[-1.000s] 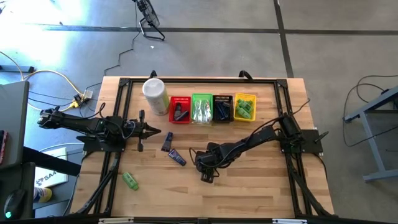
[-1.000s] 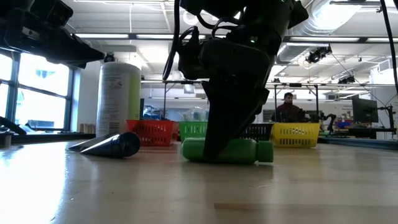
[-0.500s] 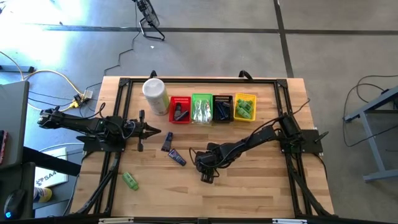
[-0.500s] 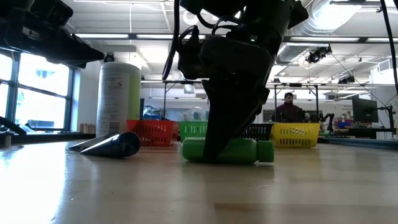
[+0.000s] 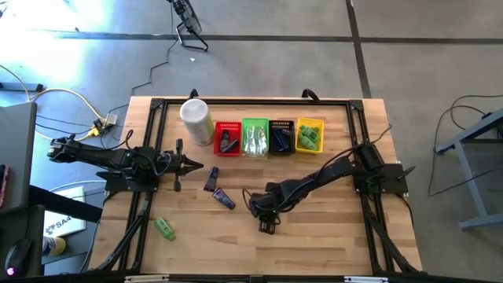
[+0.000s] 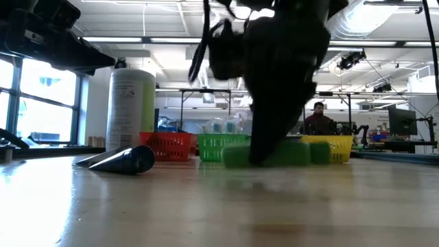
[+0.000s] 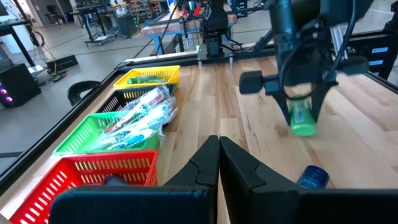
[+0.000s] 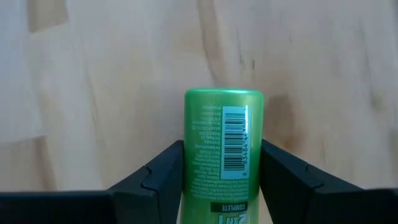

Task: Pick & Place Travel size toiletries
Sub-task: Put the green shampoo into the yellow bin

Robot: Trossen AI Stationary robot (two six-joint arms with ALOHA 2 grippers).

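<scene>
A robotics lab: workbenches (image 6: 329,137), monitors (image 6: 401,122), exposed ceiling ducts (image 6: 357,20).

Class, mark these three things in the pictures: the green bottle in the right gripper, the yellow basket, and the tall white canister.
green bottle (image 8: 222,149), right wrist view, on its barcode label.
yellow basket (image 5: 299,135), high view, on its left wall.
tall white canister (image 6: 130,110), low view, mid-body.

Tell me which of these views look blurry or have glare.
Low view: the right end effector and green bottle are smeared by motion. High view: bright glare washes the floor at upper left. Right wrist view: the bottle's barcode reads sharp.
</scene>
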